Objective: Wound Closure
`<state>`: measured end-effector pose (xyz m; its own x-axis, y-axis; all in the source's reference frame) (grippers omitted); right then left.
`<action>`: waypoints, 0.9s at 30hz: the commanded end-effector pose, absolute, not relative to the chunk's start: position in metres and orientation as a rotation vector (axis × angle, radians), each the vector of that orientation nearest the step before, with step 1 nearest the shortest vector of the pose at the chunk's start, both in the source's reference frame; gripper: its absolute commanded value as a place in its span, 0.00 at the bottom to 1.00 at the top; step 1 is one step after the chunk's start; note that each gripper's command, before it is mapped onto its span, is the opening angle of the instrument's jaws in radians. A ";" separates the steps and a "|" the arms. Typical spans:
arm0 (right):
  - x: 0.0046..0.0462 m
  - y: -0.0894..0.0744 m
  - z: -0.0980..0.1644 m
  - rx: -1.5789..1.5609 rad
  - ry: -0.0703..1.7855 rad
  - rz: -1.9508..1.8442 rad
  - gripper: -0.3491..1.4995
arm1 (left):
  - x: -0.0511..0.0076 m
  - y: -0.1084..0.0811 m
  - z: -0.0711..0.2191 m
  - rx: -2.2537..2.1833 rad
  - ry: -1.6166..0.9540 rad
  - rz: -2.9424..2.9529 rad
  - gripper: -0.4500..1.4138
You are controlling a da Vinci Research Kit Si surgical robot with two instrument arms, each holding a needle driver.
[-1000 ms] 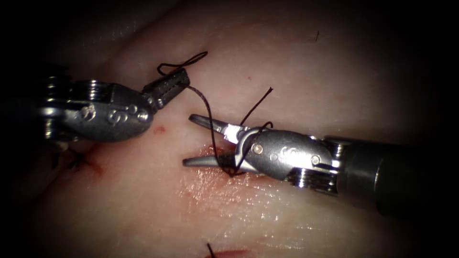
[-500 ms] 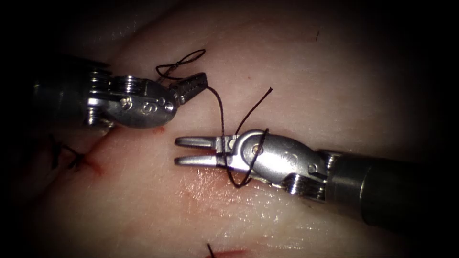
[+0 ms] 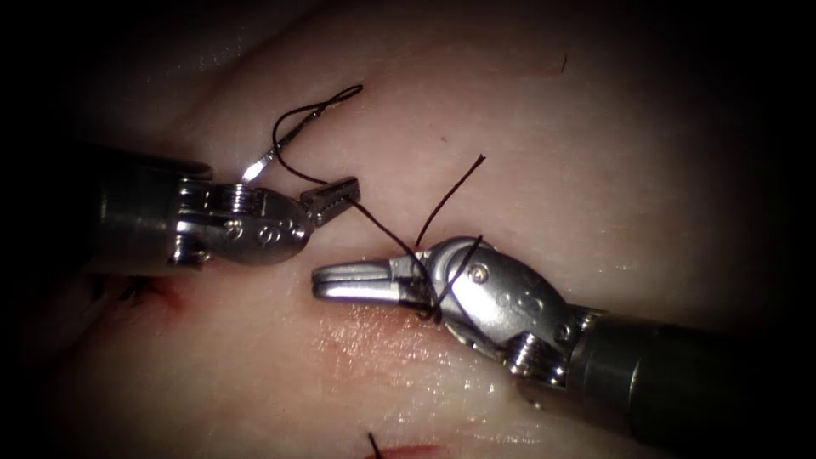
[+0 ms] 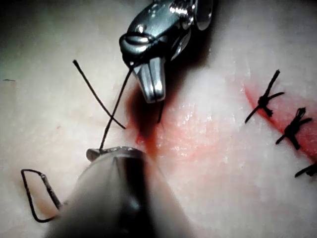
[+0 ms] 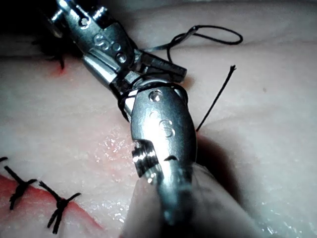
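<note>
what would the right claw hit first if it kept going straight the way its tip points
Probably the left claw. The right claw, thread wrapped round it, points toward the endoscope view's left, and the left claw's body sits just ahead and slightly above. Depth is unclear, so it might pass beneath onto bare tissue.

Left tool (image 3: 340, 194) left of right tool (image 3: 348, 280), tips near each other above the tissue (image 3: 595, 170). Thread (image 3: 382, 229) from left tool's jaws down to a wrap around right tool's jaws. Needle (image 3: 263, 161) behind left tool, on the tissue. Finished stitches (image 4: 292, 126) farther along the cut.
</note>
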<state>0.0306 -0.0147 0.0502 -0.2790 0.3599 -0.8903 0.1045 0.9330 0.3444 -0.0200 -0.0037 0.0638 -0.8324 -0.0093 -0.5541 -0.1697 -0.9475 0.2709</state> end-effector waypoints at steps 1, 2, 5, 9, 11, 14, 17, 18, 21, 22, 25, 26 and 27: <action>0.0310 -0.014 0.051 0.322 1.856 0.285 0.24 | -0.0206 -0.004 0.064 -0.878 0.480 2.882 0.00; 0.0308 -0.014 0.051 0.312 1.852 0.299 0.27 | -0.0207 -0.004 0.064 -0.877 0.476 2.876 0.00; 0.0305 -0.014 0.051 0.298 1.831 0.333 0.34 | -0.0209 -0.005 0.063 -0.875 0.472 2.870 0.00; 0.0299 -0.013 0.051 0.197 1.770 0.380 0.44 | -0.0215 -0.006 0.062 -0.870 0.466 2.858 0.00; 0.0297 -0.013 0.051 0.179 1.755 0.390 0.44 | -0.0216 -0.007 0.062 -0.868 0.458 2.854 0.00; 0.0292 -0.013 0.051 0.150 1.727 0.410 0.44 | -0.0218 -0.008 0.061 -0.869 0.451 2.836 0.00; 0.0287 -0.013 0.052 0.105 1.701 0.439 0.44 | -0.0221 -0.009 0.060 -0.871 0.447 2.823 0.00; 0.0287 -0.013 0.052 0.105 1.701 0.439 0.44 | -0.0221 -0.009 0.060 -0.871 0.447 2.823 0.00; 0.0287 -0.013 0.052 0.091 1.685 0.451 0.44 | -0.0223 -0.010 0.058 -0.867 0.443 2.815 0.00; 0.0288 -0.013 0.052 0.085 1.680 0.452 0.44 | -0.0225 -0.010 0.058 -0.862 0.438 2.806 0.00; 0.0291 -0.014 0.052 0.075 1.678 0.449 0.44 | -0.0228 -0.010 0.057 -0.865 0.443 2.779 0.00; 0.0292 -0.014 0.052 0.072 1.675 0.448 0.44 | -0.0230 -0.009 0.057 -0.862 0.448 2.774 0.00; 0.0293 -0.014 0.052 0.065 1.668 0.452 0.45 | -0.0233 -0.009 0.056 -0.862 0.445 2.758 0.00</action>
<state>0.0285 -0.0146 0.0518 -0.1497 0.3003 -0.9420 -0.2230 0.9180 0.3280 -0.0230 -0.0090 0.0558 -0.8036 0.1197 -0.5831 -0.2969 -0.9296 0.2184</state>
